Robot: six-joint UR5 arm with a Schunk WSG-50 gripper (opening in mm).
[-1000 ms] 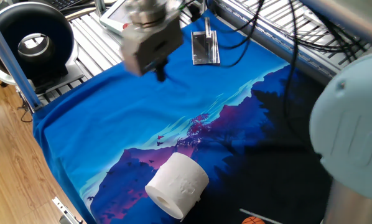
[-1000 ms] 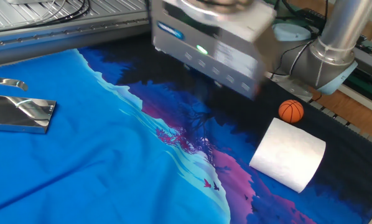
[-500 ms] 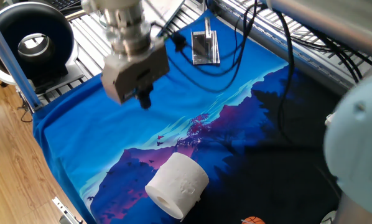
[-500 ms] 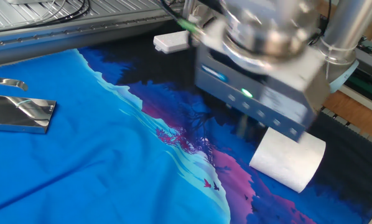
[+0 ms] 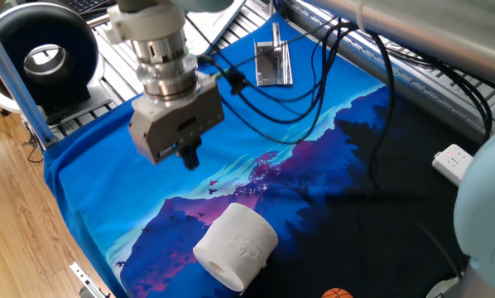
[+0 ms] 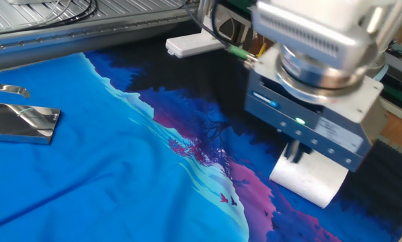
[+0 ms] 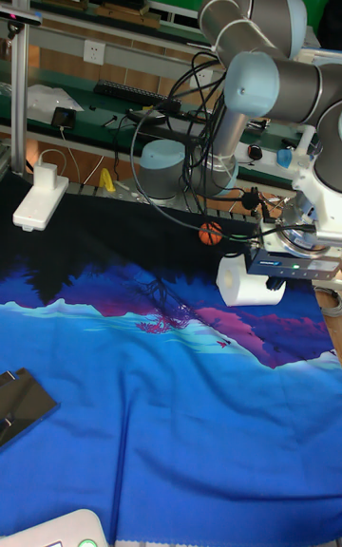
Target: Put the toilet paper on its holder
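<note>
The toilet paper is a white roll lying on its side on the dark near part of the cloth; it also shows as toilet paper and toilet paper. The holder, a shiny silver stand, sits at the cloth's far edge, seen too as holder. My gripper hangs in the air above the cloth, apart from the roll, with its dark fingers close together and nothing between them. In the other fixed view the gripper partly covers the roll's upper edge.
A large black ring-shaped device stands at the back left. A small orange ball lies to the right of the roll. A white power strip rests on the cloth. Black cables trail over the cloth near the holder.
The gripper has moved away from the holder end of the cloth toward the roll and come lower. The roll and the holder have not moved.
</note>
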